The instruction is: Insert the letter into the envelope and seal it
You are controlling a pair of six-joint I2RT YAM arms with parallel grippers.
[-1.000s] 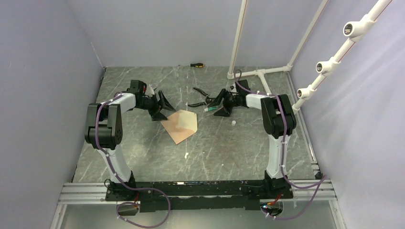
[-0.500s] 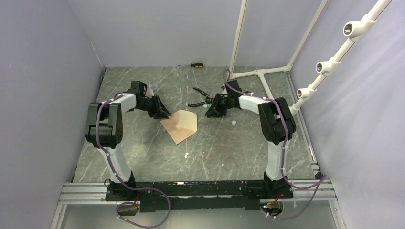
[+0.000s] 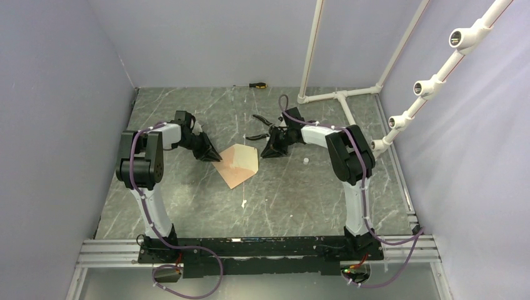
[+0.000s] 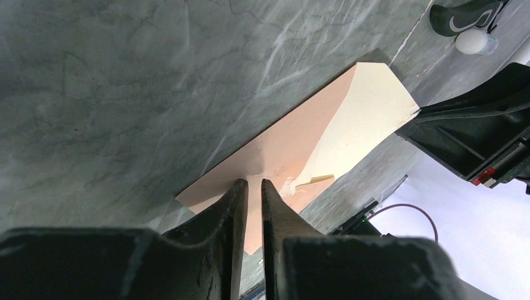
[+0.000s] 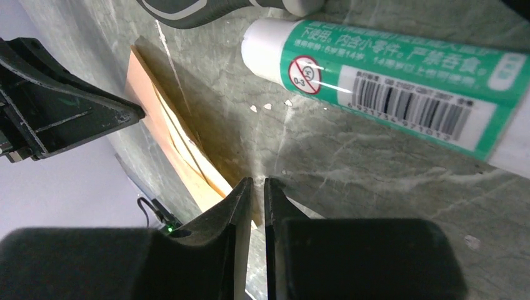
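The envelope (image 3: 236,165) lies flat mid-table, its salmon-brown body (image 4: 275,150) toward the left arm and the cream inside of its flap (image 4: 369,106) facing up. No separate letter shows; it is hidden or out of view. My left gripper (image 3: 215,157) rests its tips at the envelope's left edge, the jaws (image 4: 252,182) drawn to a thin slit with only paper seen beyond them. My right gripper (image 3: 264,154) sits just off the right edge (image 5: 187,156), its jaws (image 5: 257,181) also nearly together with nothing between them.
A green-and-white glue stick (image 5: 387,87) lies beside the right gripper. Black-handled pliers (image 3: 262,124) are behind it. A screwdriver (image 3: 257,84) rests at the back wall. White pipe framing (image 3: 340,95) stands at the back right. A small white piece (image 3: 305,161) lies to the envelope's right.
Both grippers went from wide open to nearly closed. The left one came down and the right one slid left, both ending at the envelope's edges. The envelope stayed put.
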